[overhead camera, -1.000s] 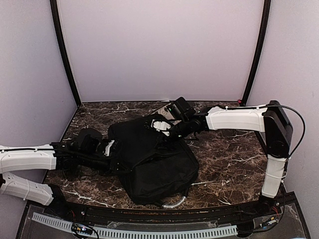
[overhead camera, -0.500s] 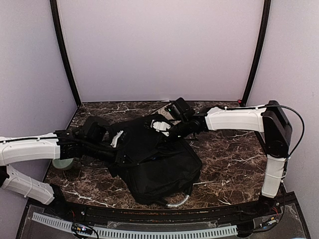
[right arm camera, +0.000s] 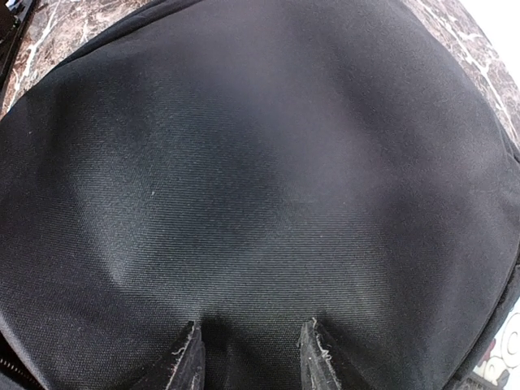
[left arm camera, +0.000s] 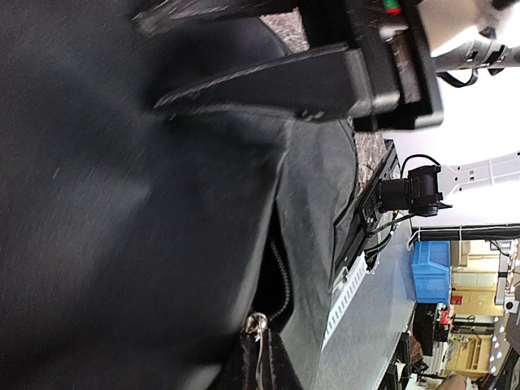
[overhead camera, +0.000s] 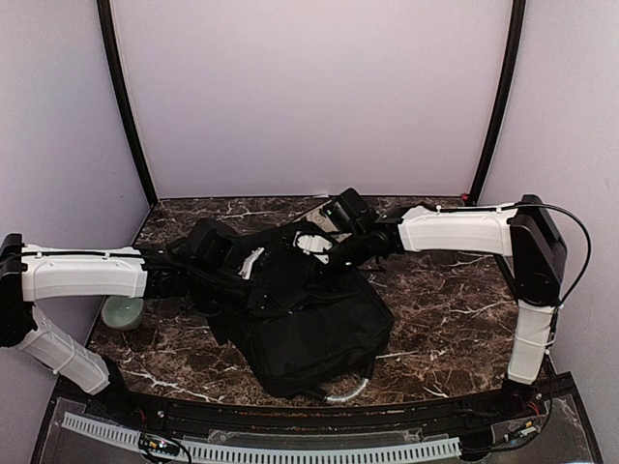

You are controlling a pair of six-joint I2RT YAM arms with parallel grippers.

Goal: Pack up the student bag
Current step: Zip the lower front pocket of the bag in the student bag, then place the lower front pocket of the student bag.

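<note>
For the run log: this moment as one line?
student bag: on marble table | left gripper: shut on its fabric | right gripper: open at far edge

Blurred black student bag (left arm camera: 122, 211), perhaps zipper (left arm camera: 282, 280)

The dark, white-veined marble table (overhead camera: 445, 309) carried a large black backpack (overhead camera: 309, 329) slumped across its middle. A pale green round dish (overhead camera: 121, 312) sat near the left edge, well apart. A flat pale item (overhead camera: 317, 215) lay just behind the backpack.
</note>
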